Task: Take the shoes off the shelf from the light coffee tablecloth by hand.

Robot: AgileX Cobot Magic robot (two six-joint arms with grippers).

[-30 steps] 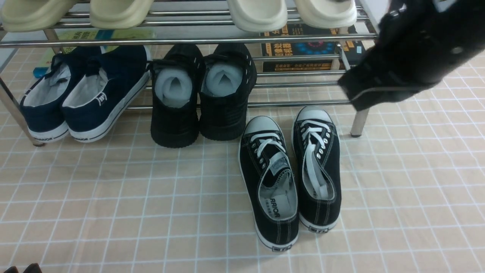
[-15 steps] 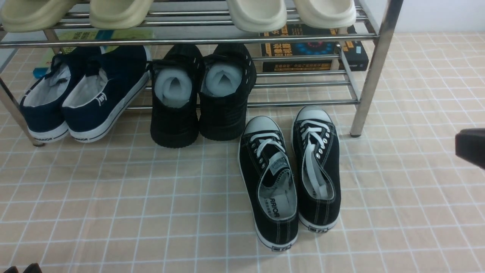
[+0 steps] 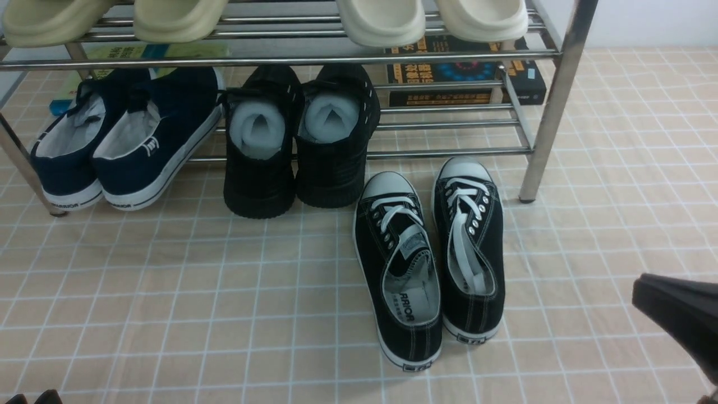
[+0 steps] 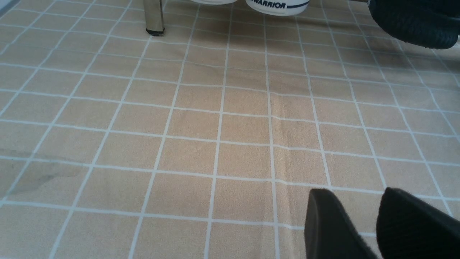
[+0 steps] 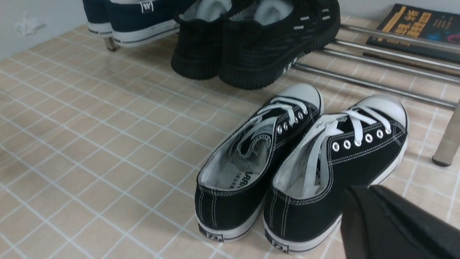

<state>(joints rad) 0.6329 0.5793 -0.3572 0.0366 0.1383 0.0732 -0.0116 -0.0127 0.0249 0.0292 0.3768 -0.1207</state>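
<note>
A pair of black canvas shoes (image 5: 298, 169) with white laces and white toe caps sits side by side on the surface, a light coffee tablecloth (image 5: 90, 136) with thin white grid lines, heels toward the camera and toes toward the shelf (image 5: 388, 68), whose chrome bars run low across the cloth with one upright leg standing beside the pair. Just beyond the toes, two all-black shoes (image 5: 251, 46) stuffed with white foam overhang the bars, navy sneakers (image 5: 140, 18) with white soles sit past them, and a dark book (image 5: 417, 28) lies behind the bars. Part of the black gripper (image 5: 391, 226) fills the near corner, overlapping the outer side of one canvas shoe in the picture, though whether it touches and how its jaws stand cannot be told.
</note>
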